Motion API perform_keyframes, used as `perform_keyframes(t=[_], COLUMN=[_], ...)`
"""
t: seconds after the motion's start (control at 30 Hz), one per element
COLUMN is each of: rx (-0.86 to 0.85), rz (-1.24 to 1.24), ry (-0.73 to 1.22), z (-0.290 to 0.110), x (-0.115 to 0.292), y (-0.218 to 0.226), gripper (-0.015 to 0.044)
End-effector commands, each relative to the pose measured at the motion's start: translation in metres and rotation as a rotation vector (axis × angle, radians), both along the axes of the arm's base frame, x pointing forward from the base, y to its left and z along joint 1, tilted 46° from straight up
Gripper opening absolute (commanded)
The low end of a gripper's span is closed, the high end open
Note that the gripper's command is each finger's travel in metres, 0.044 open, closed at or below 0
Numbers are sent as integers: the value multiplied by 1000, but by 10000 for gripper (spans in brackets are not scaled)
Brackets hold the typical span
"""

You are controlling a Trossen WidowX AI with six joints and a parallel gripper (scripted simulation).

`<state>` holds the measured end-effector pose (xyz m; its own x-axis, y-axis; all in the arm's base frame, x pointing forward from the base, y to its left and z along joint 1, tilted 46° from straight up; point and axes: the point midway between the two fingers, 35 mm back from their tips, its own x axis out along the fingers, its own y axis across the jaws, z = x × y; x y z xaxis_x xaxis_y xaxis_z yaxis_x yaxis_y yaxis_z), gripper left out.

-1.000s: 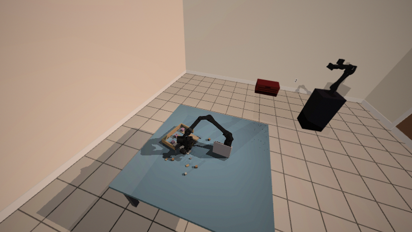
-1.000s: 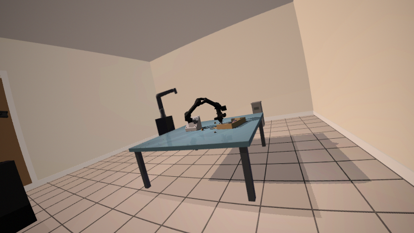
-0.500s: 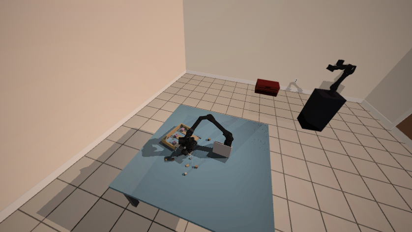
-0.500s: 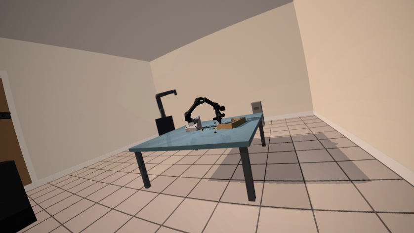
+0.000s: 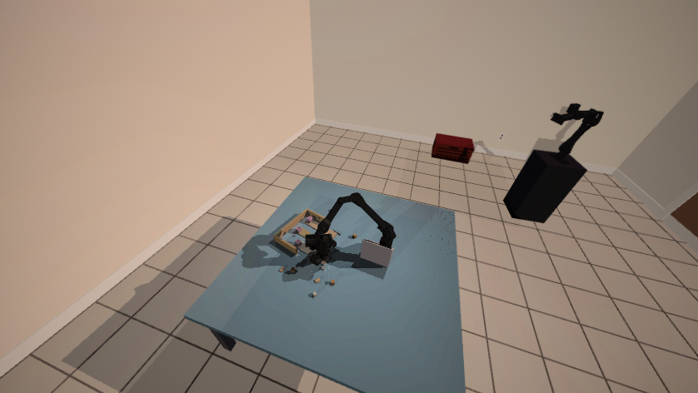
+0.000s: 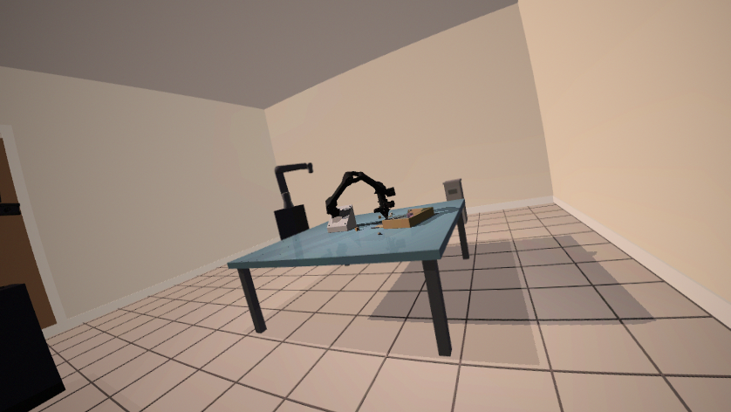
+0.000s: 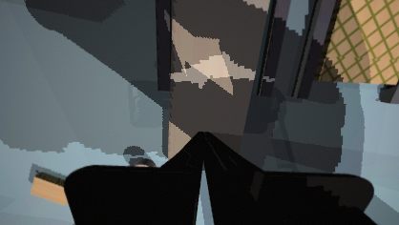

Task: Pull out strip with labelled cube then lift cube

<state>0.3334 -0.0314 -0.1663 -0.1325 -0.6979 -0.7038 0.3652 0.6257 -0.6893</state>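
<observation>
My gripper (image 5: 320, 258) (image 6: 383, 210) (image 7: 203, 137) is low over the blue table (image 5: 381, 312), just outside the open side of the wooden frame tray (image 5: 281, 240) (image 6: 409, 221). In the wrist view its fingers are pressed together on the near end of a flat tan strip (image 7: 210, 95), which runs away from the fingertips toward the tray. Dark strips (image 7: 305, 48) lie beside it to the right. Small pink cubes (image 5: 298, 228) (image 5: 308, 221) sit inside the tray. I cannot tell which one is labelled.
Several small brown blocks (image 5: 317, 280) (image 5: 292, 270) (image 7: 45, 188) lie scattered on the table in front of the tray. A grey-white box (image 5: 376, 252) (image 6: 341, 223) stands at the arm's base. The end of another strip, tan with a criss-cross pattern, shows at upper right in the wrist view.
</observation>
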Motion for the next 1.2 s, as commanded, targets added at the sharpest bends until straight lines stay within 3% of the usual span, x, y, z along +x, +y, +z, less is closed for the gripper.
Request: perform_keyframes(t=[0.0,1.17], rx=[9,11], rz=[-15,-15], ry=[27,28], z=[-7,-15], x=[-16,-63], y=[1,19], gripper=[0,0])
